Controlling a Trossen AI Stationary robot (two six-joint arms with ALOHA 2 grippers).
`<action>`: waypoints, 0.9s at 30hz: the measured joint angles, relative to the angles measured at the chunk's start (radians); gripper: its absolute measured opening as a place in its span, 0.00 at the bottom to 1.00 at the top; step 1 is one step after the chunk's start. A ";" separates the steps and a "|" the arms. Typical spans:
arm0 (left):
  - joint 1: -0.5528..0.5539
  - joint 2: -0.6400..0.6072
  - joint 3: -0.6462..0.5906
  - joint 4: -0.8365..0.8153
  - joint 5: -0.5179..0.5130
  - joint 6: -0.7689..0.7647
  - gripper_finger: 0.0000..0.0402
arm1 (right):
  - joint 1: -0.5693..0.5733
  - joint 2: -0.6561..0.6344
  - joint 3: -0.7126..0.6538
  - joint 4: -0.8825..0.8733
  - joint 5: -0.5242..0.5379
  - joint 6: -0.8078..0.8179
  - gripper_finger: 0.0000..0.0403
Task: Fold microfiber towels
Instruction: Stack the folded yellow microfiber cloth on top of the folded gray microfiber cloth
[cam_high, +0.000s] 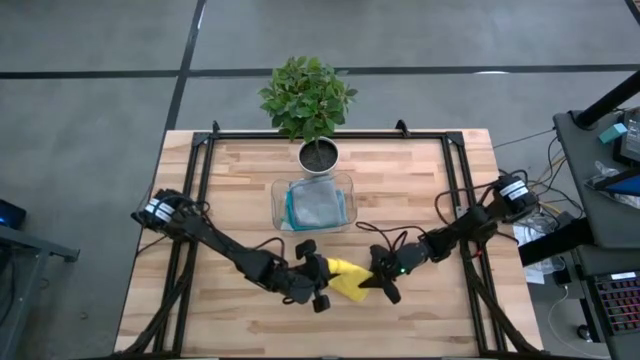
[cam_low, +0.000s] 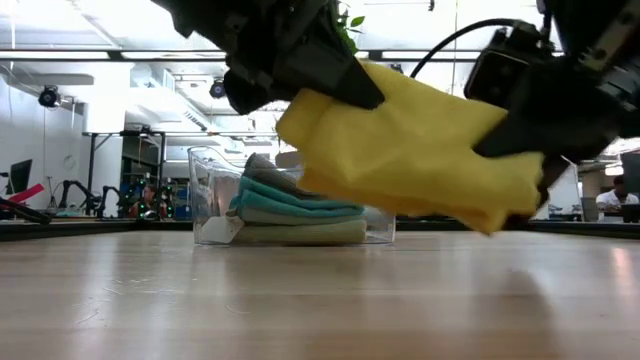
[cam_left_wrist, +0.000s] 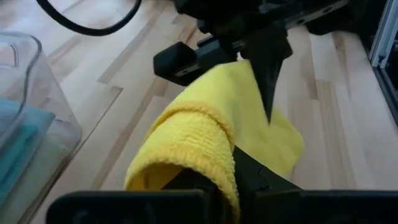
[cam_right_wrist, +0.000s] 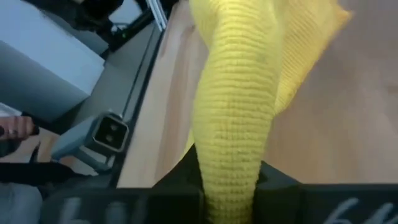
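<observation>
You see both arms reaching to the table's near middle, where the left gripper (cam_high: 322, 268) and right gripper (cam_high: 372, 277) each clench one end of the yellow towel (cam_low: 410, 150), lifted above the wood. Behind it the clear tray (cam_high: 277, 192) holds the folded towels (cam_low: 295, 212), before the potted plant (cam_high: 308, 95).

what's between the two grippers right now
The yellow towel spans the gap, held off the table, with the left gripper shut on one end and the right gripper shut on the other. The high and low views show it.
</observation>
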 joint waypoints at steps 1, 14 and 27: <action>0.000 -0.004 0.000 -0.001 0.000 0.000 0.00 | -0.007 -0.013 0.000 -0.005 -0.003 0.001 0.04; 0.021 -0.159 0.002 -0.219 -0.108 0.009 0.00 | -0.192 -0.293 0.177 -0.640 -0.032 -0.188 0.04; 0.140 -0.284 0.000 -0.405 -0.179 0.000 0.00 | -0.443 -0.259 0.576 -1.211 -0.068 -0.613 0.04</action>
